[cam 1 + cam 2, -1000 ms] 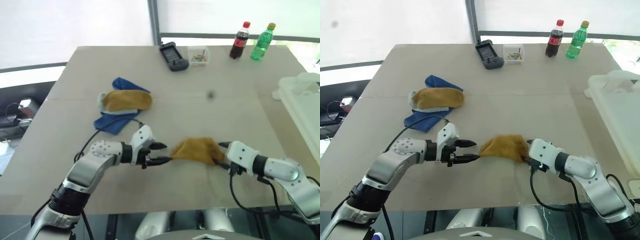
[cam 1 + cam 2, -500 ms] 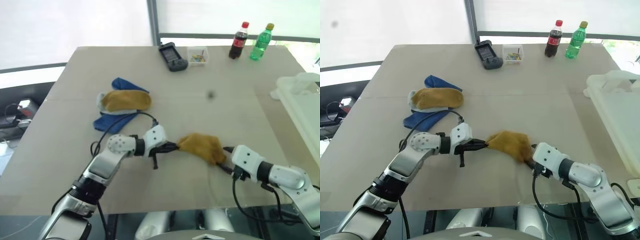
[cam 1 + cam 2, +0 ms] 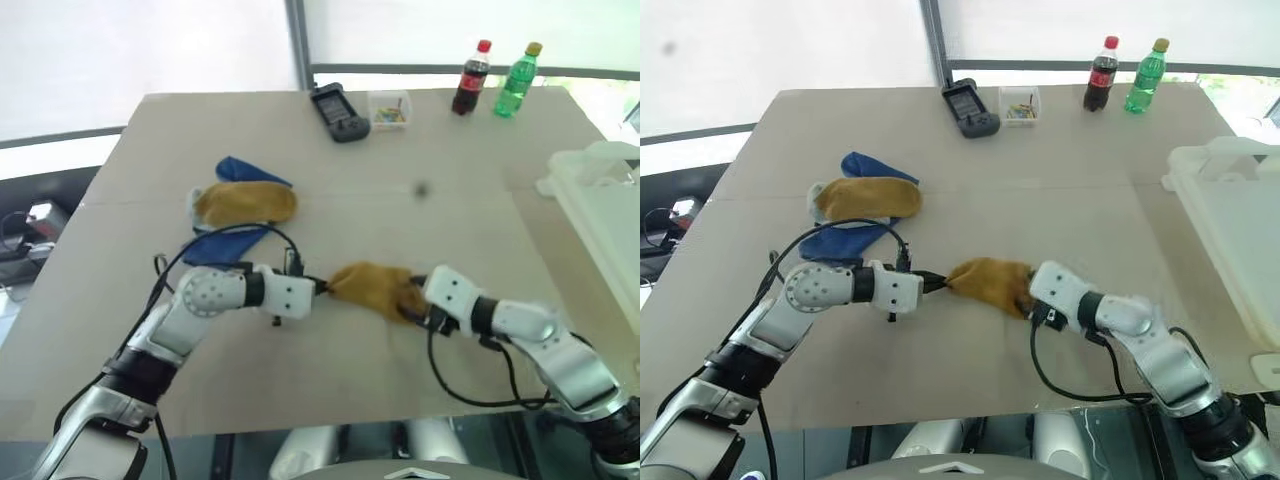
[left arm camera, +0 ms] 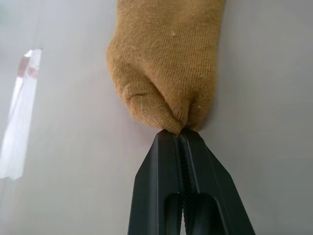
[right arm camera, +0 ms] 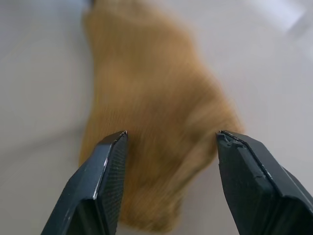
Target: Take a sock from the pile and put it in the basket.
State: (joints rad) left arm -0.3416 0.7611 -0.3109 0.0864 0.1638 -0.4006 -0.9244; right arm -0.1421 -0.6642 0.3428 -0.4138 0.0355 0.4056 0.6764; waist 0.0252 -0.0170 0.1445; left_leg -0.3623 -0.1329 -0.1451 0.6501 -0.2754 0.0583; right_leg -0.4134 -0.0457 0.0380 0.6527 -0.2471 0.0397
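A: The bench point(image 3: 470, 250) is a wide tan board under bright windows. At its far edge sit a dark handheld device point(image 3: 341, 106), a small clear box of coloured bits point(image 3: 388, 108), a cola bottle point(image 3: 468, 78) and a green bottle point(image 3: 516, 67).

B: And the socks?

A: The pile point(image 3: 238, 215), a mustard sock lying over blue and grey ones, sits on the left half. One mustard sock point(image 3: 370, 288) lies apart from it, between the two pincers, flat on the board.

B: Is it held?

A: The left pincer point(image 4: 180, 134) is pressed together on one bunched end of it. The right pincer point(image 5: 168, 139) is spread, its fingers either side of the other end, not gripping.

B: The basket?

A: The white basket point(image 3: 1230, 220) stands at the right edge, well apart from that sock.

B: So how far along?

A: I'd say early-middle: a sock is separated and pinched, but lifting it, carrying it across and dropping it in all remain.
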